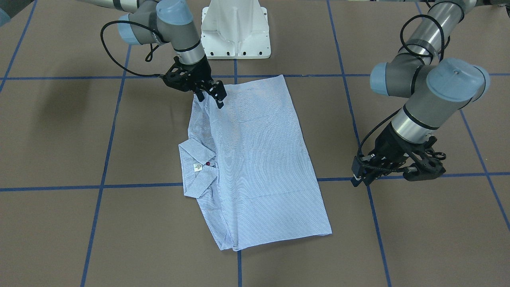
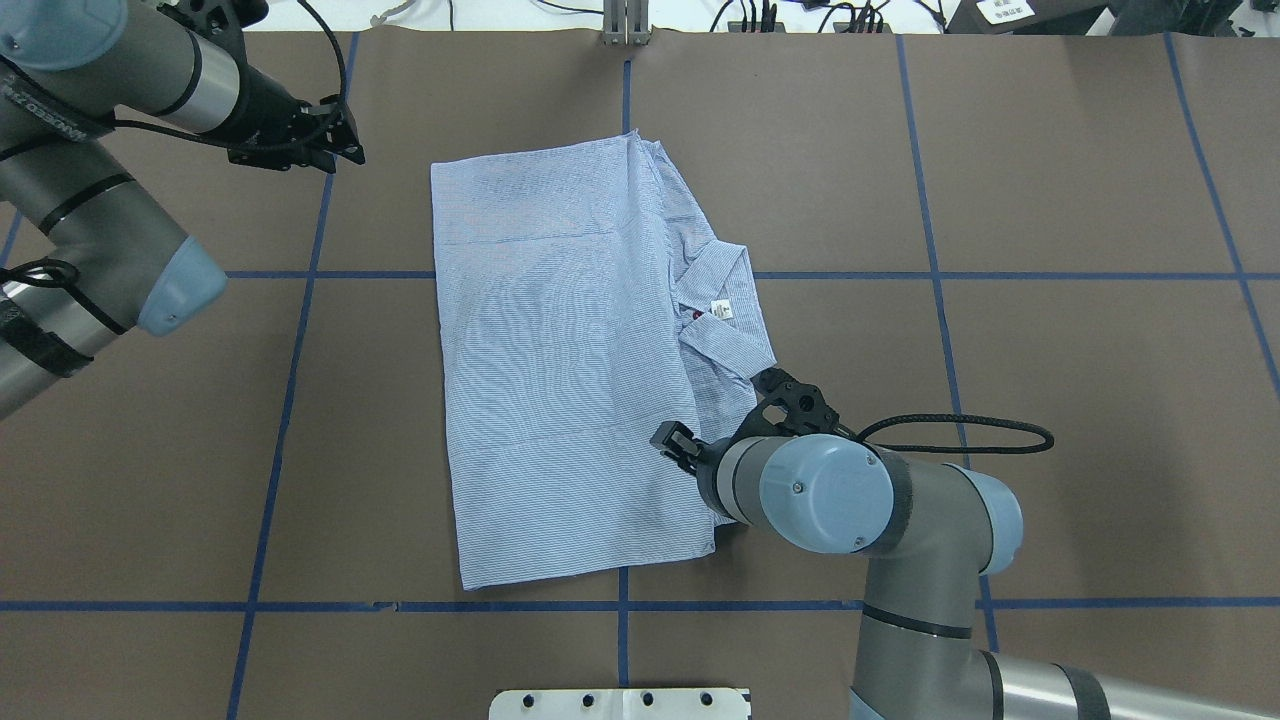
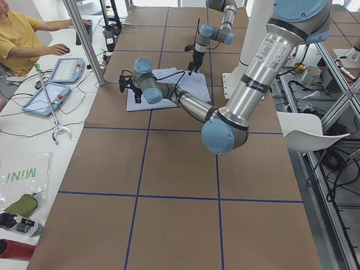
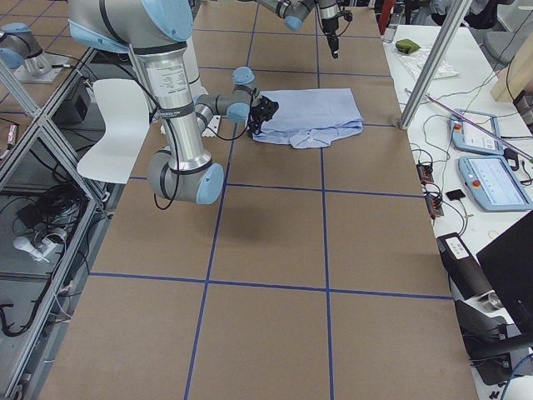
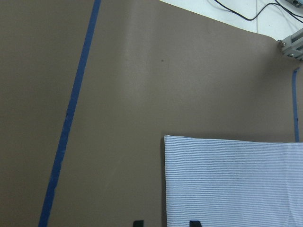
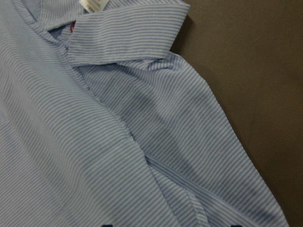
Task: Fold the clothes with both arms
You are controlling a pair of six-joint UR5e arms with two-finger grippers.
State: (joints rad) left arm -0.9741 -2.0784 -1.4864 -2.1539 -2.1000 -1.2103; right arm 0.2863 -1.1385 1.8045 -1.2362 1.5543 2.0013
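Note:
The light blue striped shirt lies flat on the brown table, folded into a long rectangle. Its collar with the white neck label shows on the robot's right side. My right gripper hovers open over the shirt's near right corner, holding nothing. The right wrist view shows the collar and rumpled cloth close below. My left gripper stands open off the shirt's far left corner, just beside its edge, and is also empty.
Blue tape lines split the brown table into squares. The white pedestal base stands at the robot's edge. A person sits at a side bench with tablets. A metal post rises at that edge.

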